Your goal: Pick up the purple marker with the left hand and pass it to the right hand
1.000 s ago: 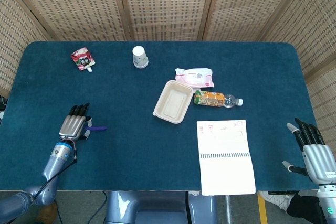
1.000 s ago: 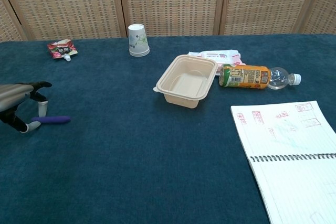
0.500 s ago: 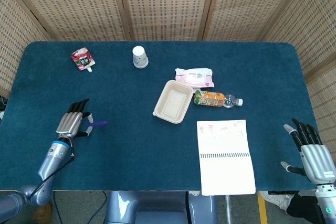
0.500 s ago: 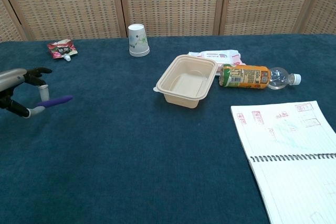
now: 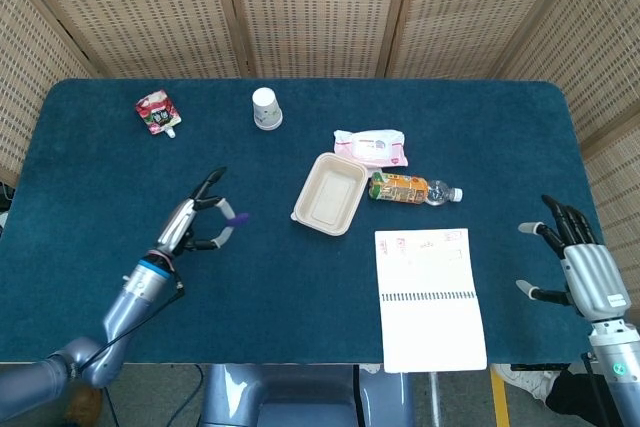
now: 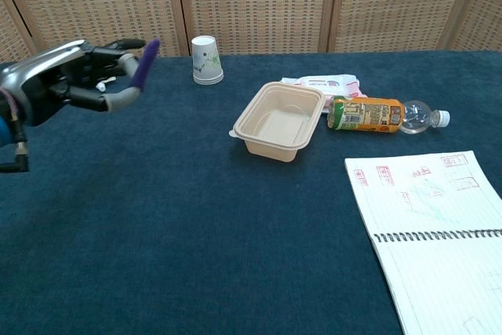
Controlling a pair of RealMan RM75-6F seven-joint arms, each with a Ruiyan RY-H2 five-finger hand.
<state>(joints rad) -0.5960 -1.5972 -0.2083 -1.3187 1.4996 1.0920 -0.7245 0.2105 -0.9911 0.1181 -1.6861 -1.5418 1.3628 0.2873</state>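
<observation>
left hand (image 6: pixel 74 76) with purple marker (image 6: pixel 144 64) above table (image 5: pixel 300 277)

Between the left hand (image 5: pixel 195 222) and the right hand (image 5: pixel 583 267), the near strip of blue table (image 5: pixel 250 307) is obstructed only by the open spiral notebook (image 5: pixel 430 297). The middle of the table is occupied by the beige tray (image 5: pixel 329 193), the lying bottle (image 5: pixel 412 189) and the wipes packet (image 5: pixel 371 147). The paper cup (image 5: pixel 266 108) and red pouch (image 5: pixel 157 113) are placed along the far edge.

Bottle (image 5: pixel 412 189) right of tray (image 5: pixel 329 193); notebook (image 5: pixel 430 297) before; cup (image 5: pixel 266 108) behind-left.
</observation>
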